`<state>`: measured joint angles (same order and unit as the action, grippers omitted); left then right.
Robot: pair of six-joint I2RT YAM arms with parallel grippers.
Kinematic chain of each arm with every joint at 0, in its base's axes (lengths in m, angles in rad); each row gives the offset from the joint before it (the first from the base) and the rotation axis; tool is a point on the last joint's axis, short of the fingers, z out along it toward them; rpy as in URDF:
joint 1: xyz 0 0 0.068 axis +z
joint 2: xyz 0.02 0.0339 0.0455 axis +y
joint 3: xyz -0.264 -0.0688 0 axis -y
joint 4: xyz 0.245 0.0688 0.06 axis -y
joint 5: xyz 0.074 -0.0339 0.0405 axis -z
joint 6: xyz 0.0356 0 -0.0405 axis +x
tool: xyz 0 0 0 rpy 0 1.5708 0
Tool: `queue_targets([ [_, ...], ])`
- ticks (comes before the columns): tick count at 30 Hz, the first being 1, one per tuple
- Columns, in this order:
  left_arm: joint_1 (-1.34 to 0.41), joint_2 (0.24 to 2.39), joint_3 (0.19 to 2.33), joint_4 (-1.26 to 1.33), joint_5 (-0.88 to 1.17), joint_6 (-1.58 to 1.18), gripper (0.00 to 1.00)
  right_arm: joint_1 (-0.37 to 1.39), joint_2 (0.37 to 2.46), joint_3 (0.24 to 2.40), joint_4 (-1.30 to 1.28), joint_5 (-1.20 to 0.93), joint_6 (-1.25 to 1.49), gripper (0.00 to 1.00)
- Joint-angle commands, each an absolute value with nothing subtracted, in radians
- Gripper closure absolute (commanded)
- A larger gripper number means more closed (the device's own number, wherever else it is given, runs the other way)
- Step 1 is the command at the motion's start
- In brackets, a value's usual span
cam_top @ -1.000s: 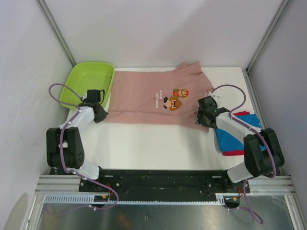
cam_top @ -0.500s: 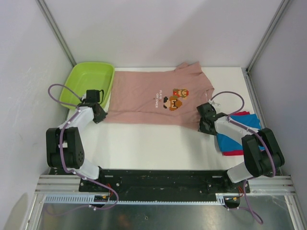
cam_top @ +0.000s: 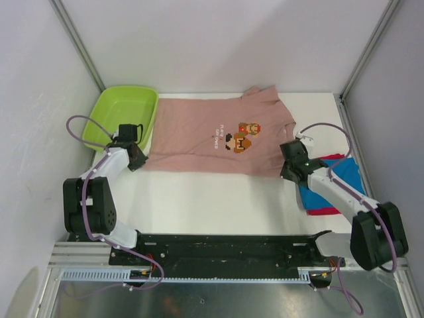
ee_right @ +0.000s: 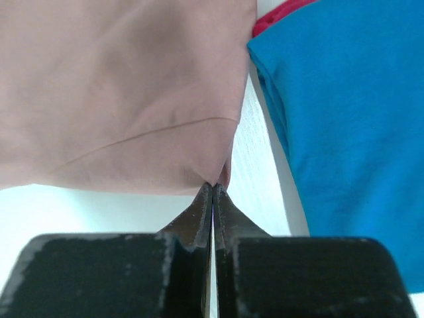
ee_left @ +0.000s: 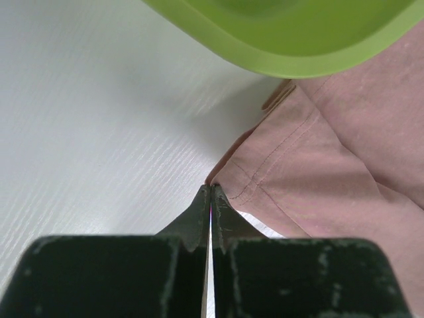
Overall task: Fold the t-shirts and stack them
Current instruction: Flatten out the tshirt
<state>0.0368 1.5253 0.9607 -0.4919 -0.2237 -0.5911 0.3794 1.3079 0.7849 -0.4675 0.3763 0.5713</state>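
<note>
Pink t-shirt lies spread flat, print up, across the far middle of the table. Left gripper and right gripper are clamped on its near-left and near-right corners. This looks like the first fold, so next the right gripper should let go and regrip the shirt while the left holds its corner, avoiding the blue folded shirt.

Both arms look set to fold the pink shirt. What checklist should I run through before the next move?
1. Left tool shut on pink shirt corner: ok.
2. Right tool shut on the other near corner: ok.
3. Shirt flat, print up: ok.
4. Blue shirt outside right grip: ok.
5. Tub rim off the shirt's hem: cannot tell.
</note>
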Motion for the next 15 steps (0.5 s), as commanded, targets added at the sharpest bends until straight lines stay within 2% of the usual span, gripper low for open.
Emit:
queue_targets([
  [1,0.049,1.451,0.95,-0.513,-0.26,-0.554,1.0,0.378,1.181,0.864,-0.571,0.378,0.571,1.0],
  [7,0.049,1.427,0.953,-0.521,-0.268,-0.549,1.0,0.367,1.162,0.954,-0.597,0.318,0.549,1.0],
  [15,0.044,1.592,1.114,-0.517,-0.24,-0.572,1.0,0.194,1.55,1.152,-0.324,0.156,0.512,1.0],
])
